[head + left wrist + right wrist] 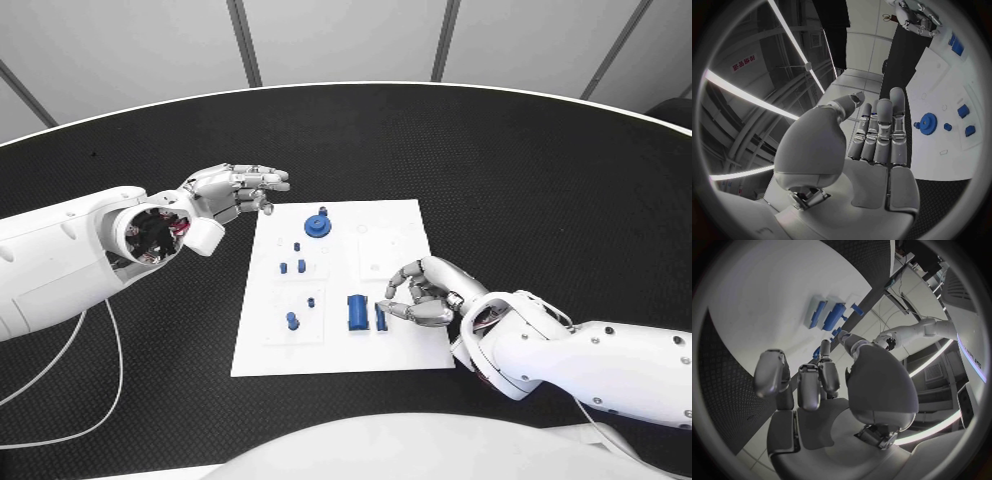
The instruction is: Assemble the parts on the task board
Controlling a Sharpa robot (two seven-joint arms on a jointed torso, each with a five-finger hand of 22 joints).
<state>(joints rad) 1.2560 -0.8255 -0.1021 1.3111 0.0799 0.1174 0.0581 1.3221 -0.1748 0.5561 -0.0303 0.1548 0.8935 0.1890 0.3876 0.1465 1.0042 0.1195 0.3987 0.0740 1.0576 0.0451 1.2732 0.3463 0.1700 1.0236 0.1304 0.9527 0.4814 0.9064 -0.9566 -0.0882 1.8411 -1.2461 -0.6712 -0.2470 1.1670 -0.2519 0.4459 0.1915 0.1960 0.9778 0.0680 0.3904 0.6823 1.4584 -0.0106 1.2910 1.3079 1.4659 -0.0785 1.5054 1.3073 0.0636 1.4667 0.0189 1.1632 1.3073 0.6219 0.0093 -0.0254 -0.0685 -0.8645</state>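
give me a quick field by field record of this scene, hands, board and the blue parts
surface: black table
task board: white plate, middle of table
left hand: off the board's far left corner, fingers together, holding nothing
right hand: over the board's near right part, fingers curled beside the blue blocks; a grip cannot be told
blue gear: on the board's far part
blue blocks: two, side by side on the board's near part
small blue pegs: on the board's left part

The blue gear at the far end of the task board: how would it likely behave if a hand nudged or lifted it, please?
The blue gear looks rigid and probably light. Lying flat on the task board, it should slide, not roll. Its toothed rim may aid grip.
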